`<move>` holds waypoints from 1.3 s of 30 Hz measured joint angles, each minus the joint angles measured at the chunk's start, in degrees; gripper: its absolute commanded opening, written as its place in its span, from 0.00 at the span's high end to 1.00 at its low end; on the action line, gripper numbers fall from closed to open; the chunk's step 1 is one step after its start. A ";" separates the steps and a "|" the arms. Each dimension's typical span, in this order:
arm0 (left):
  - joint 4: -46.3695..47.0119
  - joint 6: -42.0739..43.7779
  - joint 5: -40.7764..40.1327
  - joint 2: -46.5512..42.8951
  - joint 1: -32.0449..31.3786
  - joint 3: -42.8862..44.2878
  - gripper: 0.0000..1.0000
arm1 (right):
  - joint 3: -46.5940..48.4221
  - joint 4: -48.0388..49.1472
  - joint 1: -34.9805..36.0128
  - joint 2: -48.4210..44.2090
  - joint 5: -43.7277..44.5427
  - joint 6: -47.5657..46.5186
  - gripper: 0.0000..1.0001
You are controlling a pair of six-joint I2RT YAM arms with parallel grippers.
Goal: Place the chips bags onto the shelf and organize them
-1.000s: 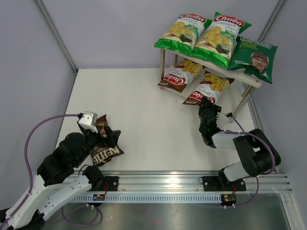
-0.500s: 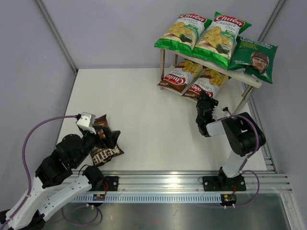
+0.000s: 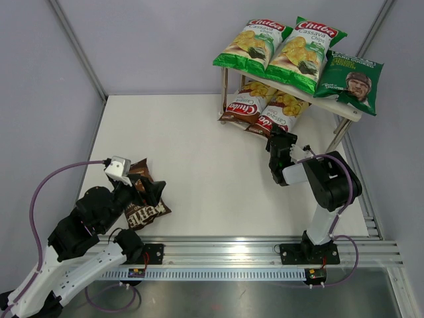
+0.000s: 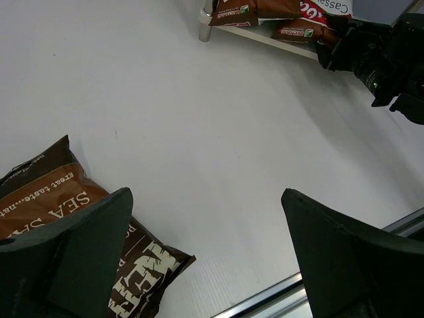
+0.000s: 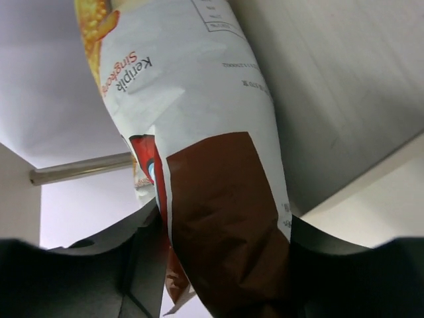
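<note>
Brown-red Chuba bag is between the opening right fingers, partly on the lower board of the shelf beside its twin; I'd slide it in level, then release fully; left fingers gape over the Kettle bag, well clear of the shelf.

The left arm is bent low near its base. The left hand points nearly level, fingers spread wide apart. The right arm reaches forward, and the right hand opens around a brown-red bag.
</note>
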 measured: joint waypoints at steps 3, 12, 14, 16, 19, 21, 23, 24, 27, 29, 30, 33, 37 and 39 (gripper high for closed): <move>0.00 0.11 0.02 0.00 0.00 0.00 0.01 | -0.26 -3.41 -0.35 -1.36 -1.55 -0.24 0.32; 0.00 0.17 0.17 0.07 0.00 -0.02 0.01 | -3.13 -9.53 -2.71 -9.60 -3.34 -1.79 0.01; 0.00 0.17 0.15 0.07 0.00 -0.02 0.01 | -3.61 -11.04 -2.73 -11.10 -3.58 -2.12 0.00; 0.00 0.15 0.09 0.09 0.00 -0.02 0.01 | -3.89 -12.22 -2.80 -12.28 -4.26 -2.14 0.01; -0.02 0.13 -0.20 0.20 0.00 -0.02 0.01 | -4.15 -14.12 -2.86 -13.73 -5.49 -2.14 0.00; -0.04 0.11 -0.37 0.50 0.00 -0.02 0.01 | -4.22 -15.89 -2.93 -14.86 -6.12 -2.14 0.01; -0.07 0.09 -0.70 0.98 0.00 0.00 0.01 | -4.48 -17.86 -2.99 -16.59 -6.99 -2.16 0.00; -0.09 0.07 -0.96 1.25 0.00 -0.02 0.01 | -4.74 -18.64 -2.99 -17.55 -7.28 -2.12 0.00; -0.31 -0.37 -2.10 2.43 0.00 0.00 0.01 | -6.25 -21.44 -3.02 -21.22 -7.52 -1.92 0.01; -0.72 -1.01 -3.23 3.85 0.00 0.00 0.01 | -7.48 -22.53 -3.06 -23.58 -7.52 -1.86 0.00; -1.03 -1.27 -3.98 4.87 0.00 0.04 0.01 | -8.13 -23.69 -3.13 -25.07 -7.58 -1.86 0.01; -1.84 -2.56 -6.10 8.76 0.42 0.13 0.01 | -8.92 -27.19 -3.56 -29.00 -8.22 -2.19 0.00; -2.64 -3.56 -6.91 14.71 6.08 0.28 0.01 | -9.14 -32.74 -4.04 -35.78 -9.66 -4.28 0.00; -2.62 -3.52 -6.32 16.46 11.37 0.31 0.01 | -9.88 -35.36 -4.15 -41.24 -10.34 -6.93 0.01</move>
